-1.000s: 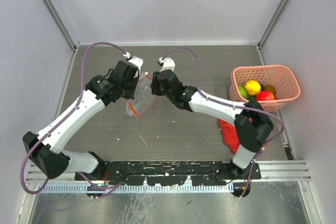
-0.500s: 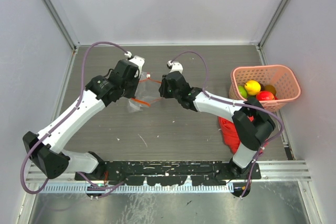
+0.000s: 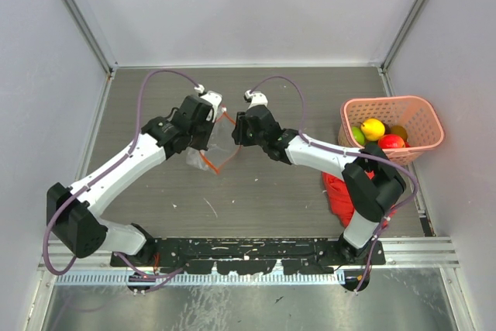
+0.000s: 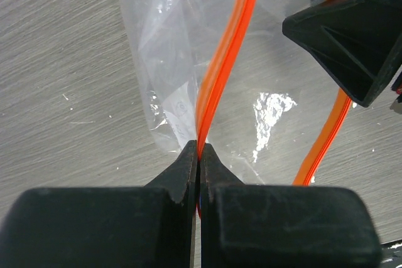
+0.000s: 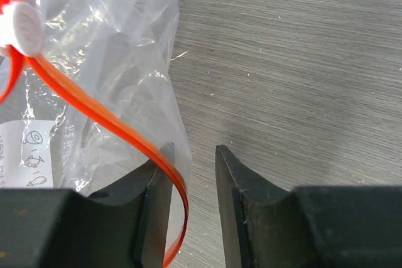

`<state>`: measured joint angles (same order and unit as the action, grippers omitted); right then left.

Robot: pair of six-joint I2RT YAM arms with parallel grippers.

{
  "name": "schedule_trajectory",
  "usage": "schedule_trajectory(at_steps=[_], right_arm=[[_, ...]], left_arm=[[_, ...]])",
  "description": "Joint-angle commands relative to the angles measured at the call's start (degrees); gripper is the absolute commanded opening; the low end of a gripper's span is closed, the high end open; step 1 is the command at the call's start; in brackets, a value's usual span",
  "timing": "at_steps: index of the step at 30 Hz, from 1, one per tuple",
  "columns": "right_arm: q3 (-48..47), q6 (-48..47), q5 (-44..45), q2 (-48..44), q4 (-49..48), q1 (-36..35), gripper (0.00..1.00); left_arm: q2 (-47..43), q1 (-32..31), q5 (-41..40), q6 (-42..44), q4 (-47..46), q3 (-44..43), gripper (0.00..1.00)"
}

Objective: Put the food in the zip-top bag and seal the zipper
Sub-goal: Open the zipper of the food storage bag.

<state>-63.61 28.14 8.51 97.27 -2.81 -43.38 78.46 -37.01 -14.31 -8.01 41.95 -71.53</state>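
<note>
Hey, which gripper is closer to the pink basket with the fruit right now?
Right. The right gripper is at the zip-top bag, the pink basket off to its right; the left gripper sits farther, across the bag.

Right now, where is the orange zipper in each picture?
Top external: zipper in the middle, on the clear bag.
Left wrist: top middle down into the shut left gripper.
Right wrist: slanting left to bottom, beside the right gripper.
Shared landmark: the clear bag.
</note>
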Motion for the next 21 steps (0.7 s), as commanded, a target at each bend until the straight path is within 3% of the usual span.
schedule_trajectory(at_steps=[1, 11, 21], right_arm=[[-0.8, -0.3, -1.3, -3.2, -1.9, 0.2, 0.41], [-0.9, -2.1, -2.1, -11.5, 2.3, 0.3, 0.62], [-3.4, -9.6, 0.7, -23.4, 21.5, 7.8, 0.80]], left_arm=[[-1.8, 0.3, -0.1, -0.4, -4.6, 0.3, 0.00], [1.1, 0.3, -0.2, -1.1, 0.6, -5.0, 0.00], [0.9, 0.3, -0.5, -0.7, 2.5, -7.3, 0.00]])
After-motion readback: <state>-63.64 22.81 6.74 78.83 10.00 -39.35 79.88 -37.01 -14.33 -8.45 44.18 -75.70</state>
